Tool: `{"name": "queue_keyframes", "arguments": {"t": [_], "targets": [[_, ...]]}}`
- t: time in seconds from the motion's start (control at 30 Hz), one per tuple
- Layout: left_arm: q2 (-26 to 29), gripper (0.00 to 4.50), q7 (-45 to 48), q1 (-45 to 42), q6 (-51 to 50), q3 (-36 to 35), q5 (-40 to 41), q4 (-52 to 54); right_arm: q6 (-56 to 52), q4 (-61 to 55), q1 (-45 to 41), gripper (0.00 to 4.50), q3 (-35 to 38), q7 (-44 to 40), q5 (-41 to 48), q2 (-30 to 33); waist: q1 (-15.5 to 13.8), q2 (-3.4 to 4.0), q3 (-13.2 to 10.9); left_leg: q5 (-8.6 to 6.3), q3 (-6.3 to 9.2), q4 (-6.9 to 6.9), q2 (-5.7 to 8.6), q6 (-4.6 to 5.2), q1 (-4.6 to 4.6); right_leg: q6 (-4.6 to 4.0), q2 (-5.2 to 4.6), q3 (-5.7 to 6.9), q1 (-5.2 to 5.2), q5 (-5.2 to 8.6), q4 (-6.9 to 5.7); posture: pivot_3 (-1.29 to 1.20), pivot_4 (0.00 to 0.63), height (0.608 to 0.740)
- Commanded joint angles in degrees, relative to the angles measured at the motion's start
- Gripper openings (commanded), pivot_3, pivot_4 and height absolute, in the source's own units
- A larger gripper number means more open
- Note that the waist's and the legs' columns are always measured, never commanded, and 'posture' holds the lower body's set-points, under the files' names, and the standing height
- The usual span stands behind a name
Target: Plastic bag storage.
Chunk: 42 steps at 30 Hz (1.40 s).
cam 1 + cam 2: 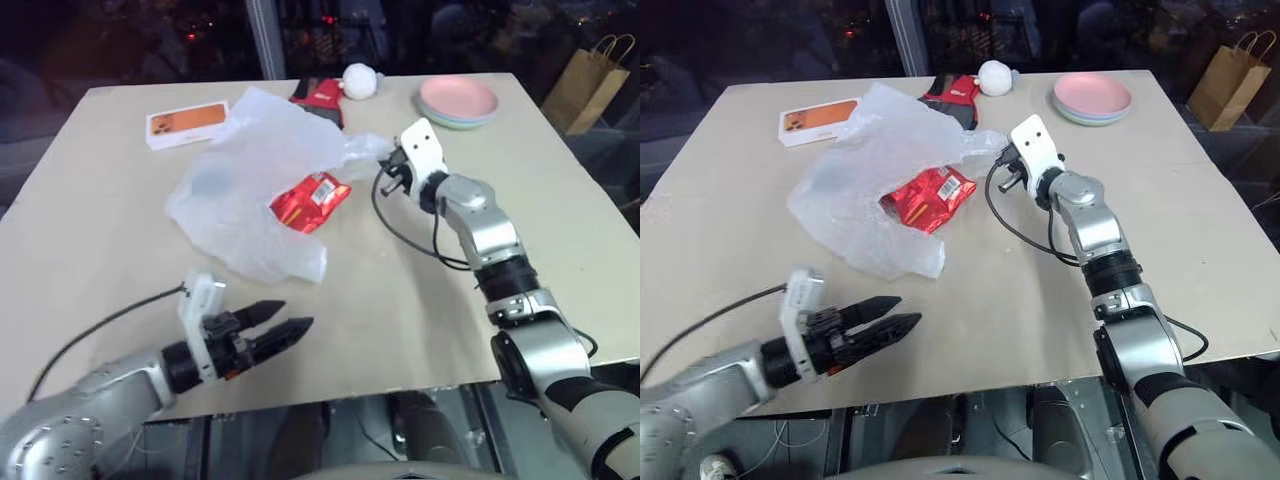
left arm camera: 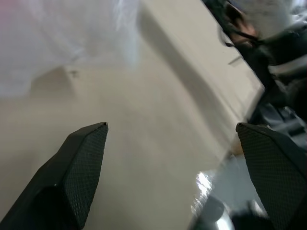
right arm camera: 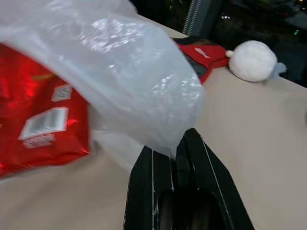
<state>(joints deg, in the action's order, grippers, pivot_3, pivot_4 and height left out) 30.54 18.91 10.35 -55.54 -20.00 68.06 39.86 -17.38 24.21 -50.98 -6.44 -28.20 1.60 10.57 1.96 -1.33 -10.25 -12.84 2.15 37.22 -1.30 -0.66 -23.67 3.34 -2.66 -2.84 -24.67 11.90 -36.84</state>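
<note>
Right gripper (image 3: 178,143) clenched on the right edge of the crinkled translucent white plastic bag (image 1: 245,190), left gripper (image 1: 285,325) released near; gathering step, next likely a second grasp.

My arms are silver metal with black joints; each claw (image 1: 285,325) has two black fingers, a white wrist block behind, black cable trailing.
</note>
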Motion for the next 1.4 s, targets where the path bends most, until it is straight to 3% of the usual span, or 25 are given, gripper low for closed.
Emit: {"name": "queue_keyframes", "arguments": {"t": [0.03,0.3,0.43,0.67,0.7,0.9,1.13,1.23,1.4], "targets": [[-4.2,4.43,-3.4,-3.2,5.2,5.6,-7.1,-2.8,-2.4,-5.0,0.2,0.00,0.2,0.4,0.2,0.1,0.1,-0.04,0.0,0.00,-0.02,0.07,0.01,0.00,0.00,0.01,0.00,-0.02,0.01,-0.01,-0.02,0.00,0.150,0.740],[-12.2,4.43,-6.9,-12.3,9.6,9.0,-10.8,-10.2,-5.8,-9.0,1.8,0.00,-0.2,0.7,-0.1,0.8,0.3,-0.03,0.0,0.00,0.00,0.04,-0.01,0.01,-0.01,0.18,0.04,-0.02,-0.01,-0.12,-0.07,0.00,0.150,0.740],[-16.5,3.43,-10.1,-15.0,10.1,7.5,-6.9,-10.9,-6.9,-10.3,2.6,0.00,-0.2,0.7,-0.4,1.2,0.3,-0.03,0.0,-0.01,-0.02,0.04,0.00,0.01,-0.04,0.19,0.02,-0.04,-0.01,-0.12,-0.02,0.00,0.150,0.740],[-16.8,0.33,-15.4,-16.6,9.6,2.1,7.4,-11.1,-6.7,-9.5,2.8,0.00,0.2,0.7,-0.7,1.8,0.3,-0.03,0.0,-0.01,0.01,0.05,-0.01,0.02,-0.04,0.19,0.02,-0.02,-0.01,-0.12,-0.03,0.00,0.150,0.740],[-16.8,0.06,-16.6,-16.6,9.8,1.6,9.4,-11.2,-6.4,-9.0,2.6,0.00,0.3,0.7,-0.7,1.9,0.3,-0.03,0.0,-0.01,0.00,0.05,-0.01,0.02,-0.03,0.19,0.02,-0.03,-0.01,-0.12,-0.03,0.00,0.150,0.740],[-13.8,0.06,-19.5,-14.0,10.2,-0.1,17.7,-9.1,-5.8,-8.0,2.3,0.00,0.3,0.5,-0.6,2.0,0.3,-0.03,0.0,0.00,0.01,0.05,-0.01,0.02,-0.04,0.19,0.02,-0.02,-0.01,-0.12,-0.02,0.00,0.150,0.740],[-2.9,0.06,-16.6,-11.8,9.9,-4.0,37.0,-8.3,-7.6,-9.5,1.7,0.00,2.1,-0.3,1.6,2.3,0.3,-0.04,0.0,-0.01,0.03,0.05,-0.01,0.02,-0.03,0.18,0.03,0.00,-0.01,-0.11,-0.02,0.00,0.150,0.740],[2.3,0.06,-15.5,-19.9,11.8,-9.2,44.3,-13.7,-13.0,-13.4,-1.8,0.00,6.9,-0.6,6.7,3.1,-0.1,-0.03,-0.1,-0.01,0.08,0.07,-0.02,0.01,-0.07,0.18,0.02,0.05,-0.01,-0.11,-0.03,0.00,0.150,0.740],[4.1,0.06,-18.3,-34.2,13.2,-13.9,44.9,-23.1,-21.9,-17.7,-7.6,0.00,13.1,0.5,13.7,4.6,-0.4,-0.01,0.0,0.00,0.15,0.11,0.00,0.02,-0.06,0.18,0.03,0.16,0.04,-0.11,-0.01,0.00,0.150,0.740]]}}
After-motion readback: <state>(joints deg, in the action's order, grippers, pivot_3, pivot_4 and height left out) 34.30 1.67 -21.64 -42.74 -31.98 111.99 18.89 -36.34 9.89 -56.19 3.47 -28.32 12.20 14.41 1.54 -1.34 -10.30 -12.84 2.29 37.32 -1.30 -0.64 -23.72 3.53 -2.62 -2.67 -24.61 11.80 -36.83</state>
